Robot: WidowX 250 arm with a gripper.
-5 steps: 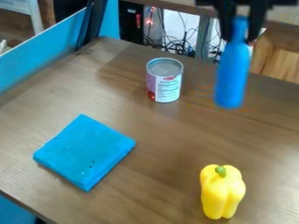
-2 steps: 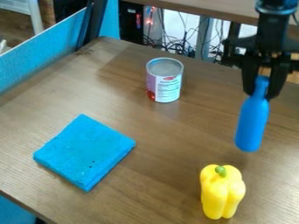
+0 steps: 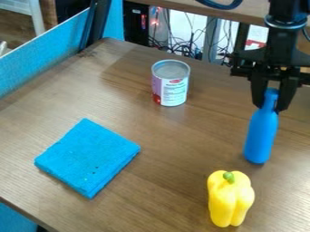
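At the right of the view, my black gripper points down, shut on the neck of a blue bottle. The bottle is upright with a slight tilt, and its base is at or just above the table; I cannot tell which. Nearer the camera and a little to the left of the bottle stands a yellow bell pepper with a green stem.
A labelled metal can stands toward the back middle of the wooden table. A folded blue cloth lies at the left. A blue partition borders the left edge, and cables hang behind the far edge.
The gripper and the bottle in it have come down and toward the camera and a little to the right, with a small further drop since the second frame. Can, cloth and pepper have stayed put.
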